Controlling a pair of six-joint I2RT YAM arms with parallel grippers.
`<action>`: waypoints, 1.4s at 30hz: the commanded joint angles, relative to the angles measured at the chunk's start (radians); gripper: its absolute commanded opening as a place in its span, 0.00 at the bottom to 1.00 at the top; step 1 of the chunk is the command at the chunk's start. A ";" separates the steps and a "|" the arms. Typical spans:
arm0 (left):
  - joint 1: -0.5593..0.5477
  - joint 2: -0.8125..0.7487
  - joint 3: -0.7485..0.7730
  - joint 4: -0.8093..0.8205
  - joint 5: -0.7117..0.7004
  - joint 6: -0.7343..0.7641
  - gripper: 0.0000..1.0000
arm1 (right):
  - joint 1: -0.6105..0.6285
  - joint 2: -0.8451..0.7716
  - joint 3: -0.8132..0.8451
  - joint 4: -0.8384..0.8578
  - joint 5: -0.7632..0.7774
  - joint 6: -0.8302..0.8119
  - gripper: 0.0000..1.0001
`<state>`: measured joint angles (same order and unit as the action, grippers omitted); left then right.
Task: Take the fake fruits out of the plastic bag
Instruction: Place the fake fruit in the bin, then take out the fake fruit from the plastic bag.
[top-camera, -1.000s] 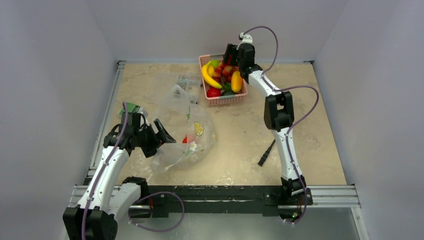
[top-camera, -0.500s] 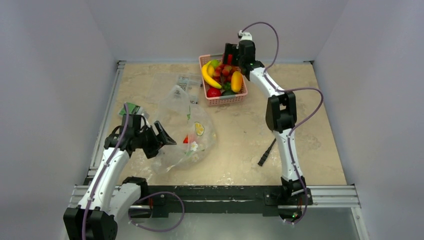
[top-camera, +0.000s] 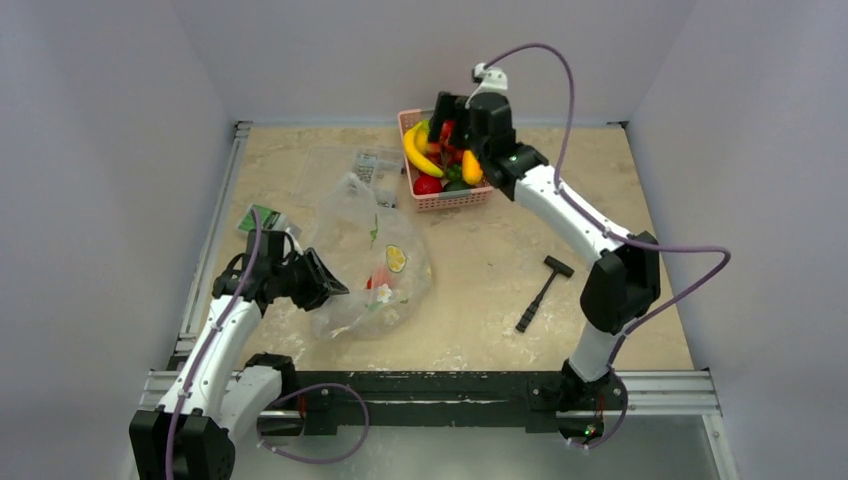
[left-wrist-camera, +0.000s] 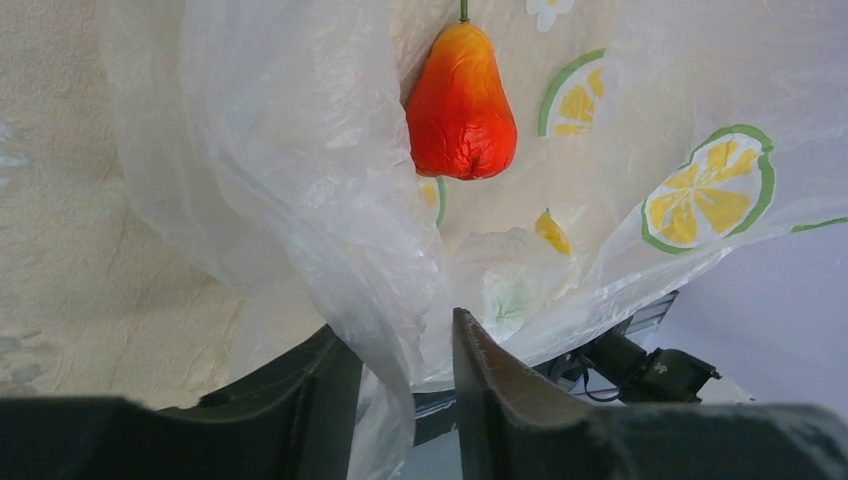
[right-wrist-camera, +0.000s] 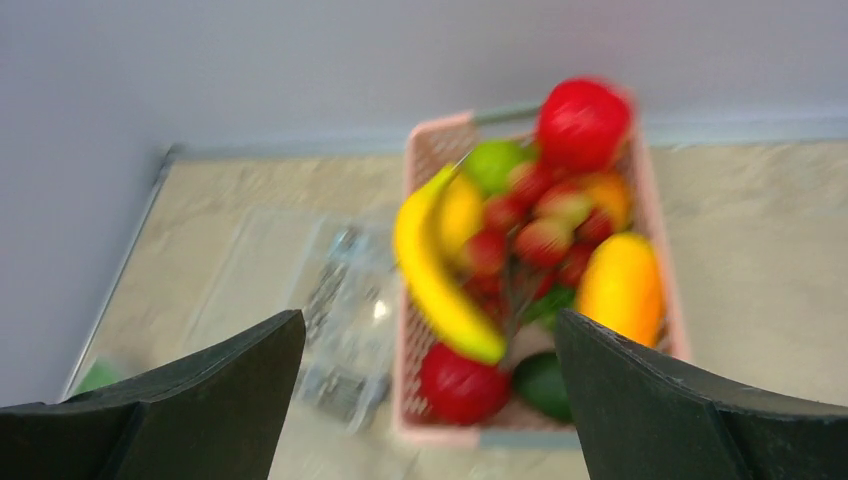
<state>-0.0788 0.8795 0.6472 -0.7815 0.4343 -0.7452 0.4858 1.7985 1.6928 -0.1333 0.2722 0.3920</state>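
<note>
Left pincer (left-wrist-camera: 400, 335) closing on plastic bag (left-wrist-camera: 290, 150)

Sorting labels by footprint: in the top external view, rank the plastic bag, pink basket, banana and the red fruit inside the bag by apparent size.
Largest to smallest:
plastic bag
pink basket
banana
red fruit, seen only partly through the bag.

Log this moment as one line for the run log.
left gripper: closing on plastic bag | right gripper: open, empty, over pink basket | in bag: one red-orange fake fruit
</note>
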 joint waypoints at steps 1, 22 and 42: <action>0.005 -0.010 -0.016 0.058 0.028 -0.003 0.33 | 0.173 -0.106 -0.154 -0.007 -0.035 0.055 0.96; 0.005 0.017 -0.079 0.164 0.121 -0.045 0.08 | 0.690 -0.347 -0.377 -0.030 -0.204 -0.137 0.58; 0.005 0.026 -0.123 0.186 0.125 -0.047 0.00 | 0.690 0.209 0.002 -0.388 0.299 -0.140 0.48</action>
<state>-0.0788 0.9009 0.5251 -0.6319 0.5434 -0.7933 1.1816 2.0098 1.6413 -0.4454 0.4313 0.2722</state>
